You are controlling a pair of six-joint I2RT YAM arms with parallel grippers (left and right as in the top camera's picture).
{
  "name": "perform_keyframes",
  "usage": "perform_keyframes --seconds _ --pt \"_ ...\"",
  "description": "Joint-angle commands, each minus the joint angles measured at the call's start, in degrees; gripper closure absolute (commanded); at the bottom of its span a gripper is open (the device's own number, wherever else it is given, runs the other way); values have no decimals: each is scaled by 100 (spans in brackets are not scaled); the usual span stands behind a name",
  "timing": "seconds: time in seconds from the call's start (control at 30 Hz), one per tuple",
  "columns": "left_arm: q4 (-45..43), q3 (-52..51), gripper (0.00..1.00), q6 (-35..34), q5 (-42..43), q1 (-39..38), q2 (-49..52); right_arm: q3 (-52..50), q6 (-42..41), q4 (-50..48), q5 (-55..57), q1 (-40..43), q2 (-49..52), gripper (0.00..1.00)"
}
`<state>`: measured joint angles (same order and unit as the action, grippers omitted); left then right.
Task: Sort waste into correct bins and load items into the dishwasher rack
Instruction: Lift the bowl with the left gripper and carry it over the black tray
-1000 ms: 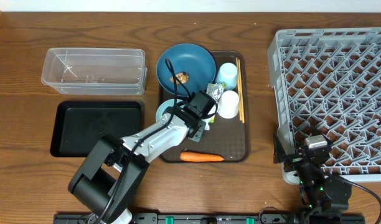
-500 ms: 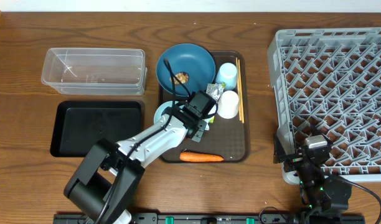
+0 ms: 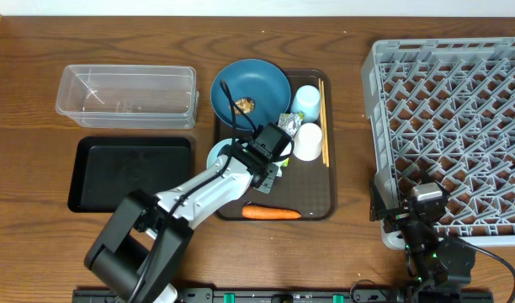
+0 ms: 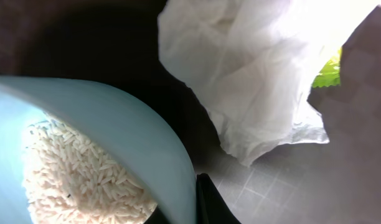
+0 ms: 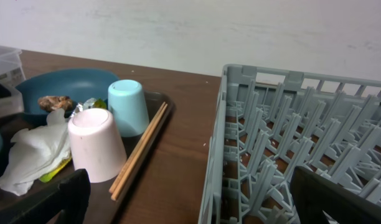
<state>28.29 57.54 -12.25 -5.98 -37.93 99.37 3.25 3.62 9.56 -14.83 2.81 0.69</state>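
Your left tool (image 4: 198, 198) is clenched on the rim of the small pale blue bowl (image 4: 116, 124) of white rice grains (image 4: 78, 174), on the dark brown tray (image 3: 316, 198); tilt it while lifting and rice spills.

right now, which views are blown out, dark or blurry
Left wrist: napkin blown out to white at top right, deep shadow at top left, rice sharp. Right wrist: evenly lit, white cup sharp. Overhead: even light, sharp, no strong glare.

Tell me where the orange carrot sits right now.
Overhead view: the orange carrot lies along the near edge of the dark brown rectangular serving tray, mid-table, below the white cup and small pale blue bowl.
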Motion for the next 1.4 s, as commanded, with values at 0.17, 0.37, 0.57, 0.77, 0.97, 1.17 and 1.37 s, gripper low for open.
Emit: perform_keyframes --seconds 0.17,0.37,0.57,0.77,0.97,1.17,1.37 --pt "50 -68 94 -114 -50 24 -627 -20 74 7 -22 22 -20 1" --pt "210 -68 94 -225 -50 24 -970 -20 74 7 -22 22 -20 1" --pt "262 -68 94 -332 -50 44 -1556 -20 74 7 -22 22 -20 1" --pt "573 -68 94 -420 -50 315 -2061 -20 74 7 -22 22 -20 1" --pt "901 -68 94 -420 -48 894 -2105 -20 74 7 -22 22 -20 1" --pt "874 -68 94 -415 350 1635 -2105 -20 74 7 -22 22 -20 1" --pt "835 -70 94 -415 1067 2625 -2105 -20 74 7 -20 22 -20 1"
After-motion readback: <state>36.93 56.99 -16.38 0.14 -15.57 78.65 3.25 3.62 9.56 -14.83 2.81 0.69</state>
